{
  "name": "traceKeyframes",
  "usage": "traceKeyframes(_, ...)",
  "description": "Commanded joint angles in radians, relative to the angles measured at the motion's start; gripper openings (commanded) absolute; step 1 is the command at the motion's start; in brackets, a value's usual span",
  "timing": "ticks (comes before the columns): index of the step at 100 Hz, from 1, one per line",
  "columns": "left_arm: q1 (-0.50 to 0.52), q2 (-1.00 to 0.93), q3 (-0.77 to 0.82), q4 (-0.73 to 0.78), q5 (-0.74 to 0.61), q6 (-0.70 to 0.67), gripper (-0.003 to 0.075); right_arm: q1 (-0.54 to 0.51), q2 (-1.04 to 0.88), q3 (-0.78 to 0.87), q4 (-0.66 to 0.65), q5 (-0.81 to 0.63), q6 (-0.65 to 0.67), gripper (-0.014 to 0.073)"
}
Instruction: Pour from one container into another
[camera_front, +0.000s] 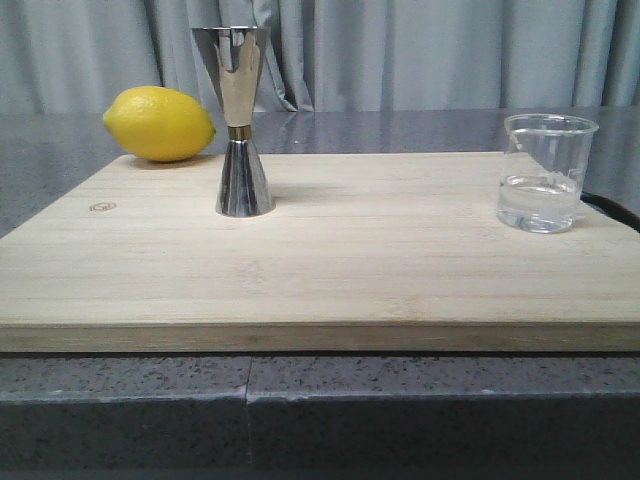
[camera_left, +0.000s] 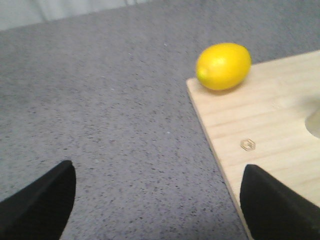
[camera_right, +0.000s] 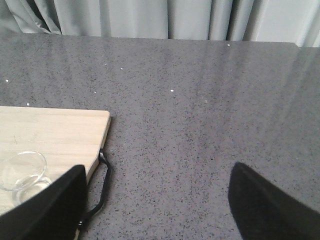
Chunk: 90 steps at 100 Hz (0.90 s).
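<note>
Left gripper (camera_left: 157, 200): fingers spread wide and empty, hovering over the grey counter (camera_left: 100, 100) just off the left edge of the wooden board (camera_left: 270, 125); it holds nothing
Lemon (camera_front: 159, 123): lies at the back left corner of the board, near the jigger; it is round, so a brush from the left arm could likely send it rolling into the jigger
Jigger (camera_front: 240, 120): stands upright on the left half of the board (camera_front: 320, 270), on a narrow foot under a tall cup; it looks top-heavy, and a nudge from an arm or a knock from the beaker's lip could topple it
Jigger mouth: small target; a pour begun too high or too fast would probably splash over the rim onto the board
Beaker (camera_front: 545, 172): stands upright near the right edge of the board, well apart from the jigger, holding clear liquid in its lower part; smooth glass may slip in a loose grip, and tilting it on the way across would spill early
Right gripper (camera_right: 155, 205): fingers wide open and empty, over the counter just beside the board's right edge, the beaker (camera_right: 22, 170) close to one finger; closing off-centre could push the beaker over instead of gripping it
Black cord (camera_right: 97, 192): runs along the board's right edge; a low approach might snag it
</note>
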<state>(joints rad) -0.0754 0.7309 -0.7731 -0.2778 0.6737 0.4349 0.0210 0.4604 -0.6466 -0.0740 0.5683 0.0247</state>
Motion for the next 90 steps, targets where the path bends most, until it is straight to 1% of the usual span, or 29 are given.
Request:
traceKeyframes(1,0.000,0.081,-0.040,-0.154,-0.058,0.147,0.0618,-0.006,0.016,-0.038,-0.003,-0.069,-0.010,0.0533)
traceKeyframes(8,0.000,0.141,-0.040,-0.262,-0.074,0.251,0.0618,-0.006,0.016,-0.038,-0.003,-0.069,-0.010,0.0533)
traceKeyframes(19,0.000,0.231,-0.041,-0.485,-0.088,0.500,0.0618,-0.006,0.016,-0.038,-0.003,-0.069,-0.010,0.0533)
traceKeyframes(20,0.000,0.236,-0.041,-0.513,-0.088,0.500,0.0618,-0.006,0.016,-0.038,-0.003,-0.069,-0.010,0.0533)
traceKeyframes(25,0.000,0.271,-0.041,-0.607,-0.096,0.597,0.0618,-0.006,0.016,-0.038,-0.003,-0.069,-0.010,0.0533)
traceKeyframes(26,0.000,0.280,-0.042,-0.620,-0.093,0.627,0.0618,-0.006,0.016,-0.038,-0.003,-0.069,-0.010,0.0533)
traceKeyframes(27,0.000,0.285,-0.042,-0.646,-0.091,0.627,0.0618,-0.006,0.016,-0.038,-0.003,-0.069,-0.010,0.0533)
traceKeyframes(37,0.000,0.348,-0.042,-0.817,-0.059,0.859,0.0618,-0.006,0.016,-0.038,-0.003,-0.069,-0.010,0.0533)
traceKeyframes(39,0.000,0.362,-0.042,-0.848,-0.051,0.886,0.0618,-0.006,0.016,-0.038,-0.003,-0.069,-0.010,0.0533)
traceKeyframes(48,0.000,0.420,-0.042,-0.962,-0.009,1.028,0.0618,-0.006,0.016,-0.038,-0.003,-0.069,-0.010,0.0533)
traceKeyframes(54,0.000,0.459,-0.042,-1.012,0.028,1.112,0.0618,-0.006,0.016,-0.038,-0.003,-0.069,-0.010,0.0533)
traceKeyframes(70,0.000,0.551,-0.042,-1.150,0.189,1.317,0.0618,-0.006,0.016,-0.038,-0.003,-0.069,-0.010,0.0533)
traceKeyframes(90,0.000,0.648,-0.042,-1.298,0.373,1.517,0.0618,-0.006,0.016,-0.038,-0.003,-0.069,-0.010,0.0533)
